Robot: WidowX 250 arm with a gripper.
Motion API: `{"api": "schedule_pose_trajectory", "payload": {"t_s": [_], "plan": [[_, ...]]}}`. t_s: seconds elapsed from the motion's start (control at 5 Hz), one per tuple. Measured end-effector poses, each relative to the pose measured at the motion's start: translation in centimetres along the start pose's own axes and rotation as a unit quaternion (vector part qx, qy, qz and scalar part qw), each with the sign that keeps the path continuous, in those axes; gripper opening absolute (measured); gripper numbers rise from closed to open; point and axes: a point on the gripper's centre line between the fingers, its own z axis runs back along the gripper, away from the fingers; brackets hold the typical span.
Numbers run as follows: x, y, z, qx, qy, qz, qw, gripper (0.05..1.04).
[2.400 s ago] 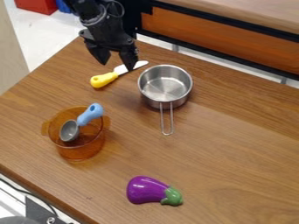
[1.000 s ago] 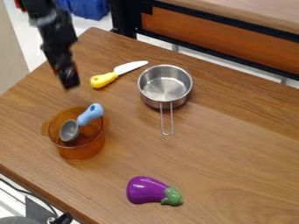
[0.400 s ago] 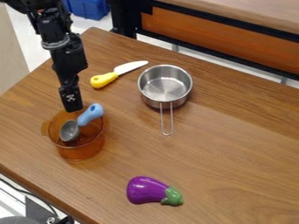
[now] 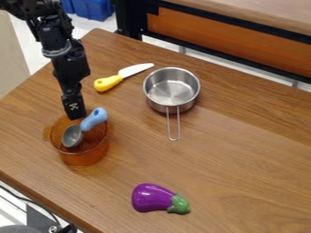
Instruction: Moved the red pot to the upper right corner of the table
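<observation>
We see the gripper point(image 4: 75, 117) hanging down at the far rim of the orange-brown pot point(image 4: 85, 158); we cannot tell how far open it is or whether it has hold of the rim. The pot stands upright just below the gripper in our view, its mouth facing up. Its two side handles stick out left and right, so its long axis runs across the view, the right handle slightly farther from us than the left.

Inside the pot leans a spoon point(image 4: 72, 136), its grey bowl low and its blue handle rising rightward, just beside the gripper.

Beyond the gripper and to its right, we find a knife point(image 4: 108, 83), its yellow handle nearer the gripper and its blade pointing up and right. Farther right is a metal saucepan point(image 4: 173, 88), upright, with its wire handle pointing toward us. Well apart from the gripper, below and to the right, the purple eggplant point(image 4: 152, 197) lies on the wooden table point(image 4: 237, 173), green end rightward.
</observation>
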Motion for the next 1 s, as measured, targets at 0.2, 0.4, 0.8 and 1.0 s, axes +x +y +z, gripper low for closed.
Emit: {"api": "schedule_pose_trajectory", "payload": {"t_s": [0.2, 0.4, 0.8, 1.0], "plan": [[0.0, 0.2, 0.0, 0.007, -0.002, 0.005, 1.0, 1.0], [0.0, 0.2, -0.2, 0.012, -0.004, 0.01, 0.9999, 1.0], [-0.2, 0.0, -0.7, 0.012, 0.0, 0.02, 0.9997, 1.0], [-0.3, -0.1, -1.2, 0.018, -0.001, 0.016, 0.9997, 0.989]]}}
